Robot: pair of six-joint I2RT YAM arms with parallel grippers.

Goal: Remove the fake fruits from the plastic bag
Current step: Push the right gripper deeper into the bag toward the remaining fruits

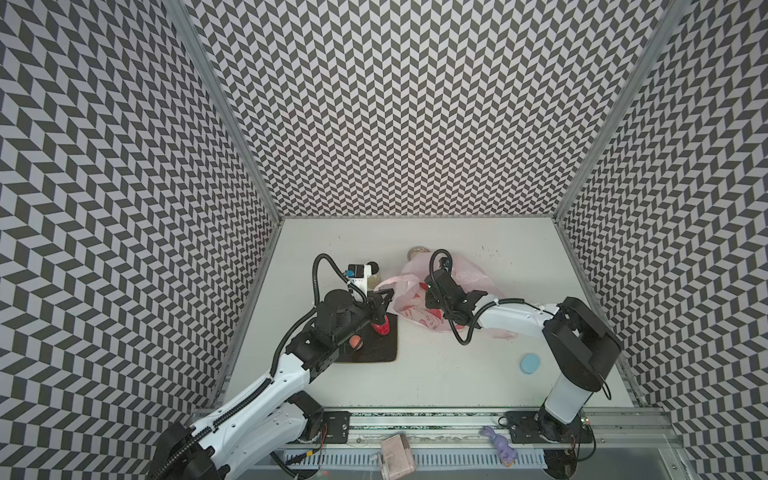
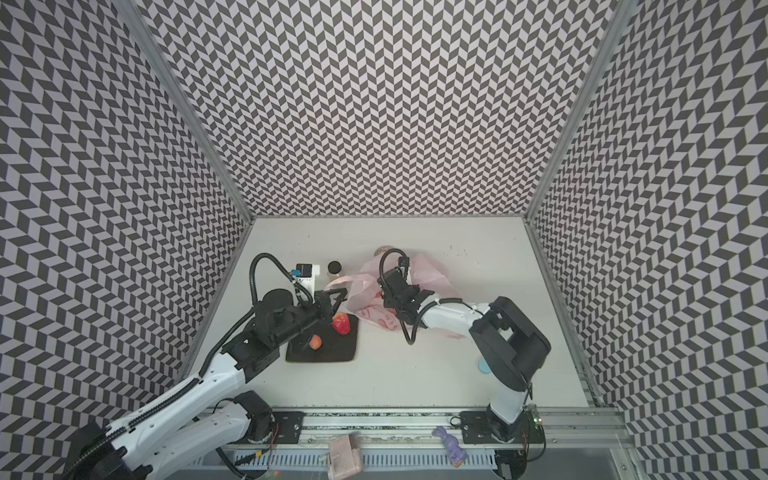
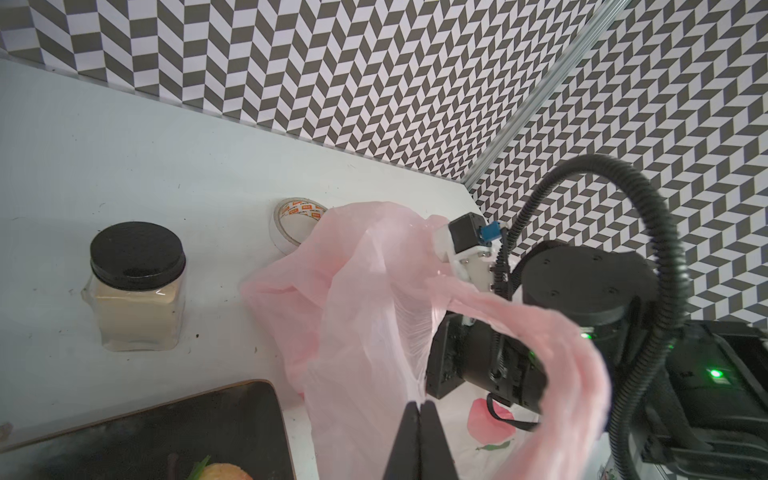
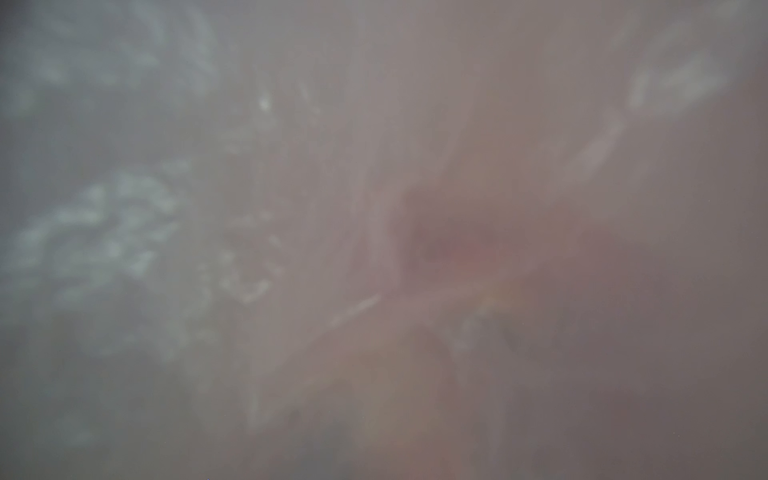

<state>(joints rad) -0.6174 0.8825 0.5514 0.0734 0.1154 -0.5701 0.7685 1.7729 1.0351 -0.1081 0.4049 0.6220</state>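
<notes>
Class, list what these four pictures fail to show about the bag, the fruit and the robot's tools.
- Right tool: in both top views its own wrist and the plastic bag cover it; open or shut unknown.
- Right wrist view: film against the lens, all pink blur; bag contents uncountable.
- Left wrist view: orange fruit on the tray cut by the edge.

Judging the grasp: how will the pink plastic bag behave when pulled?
The plastic bag looks thin and crumpled, so probably floppy. Pinched by the left gripper, it likely drapes rather than holds shape. Its translucent film suggests lightness; it may slide.
</notes>
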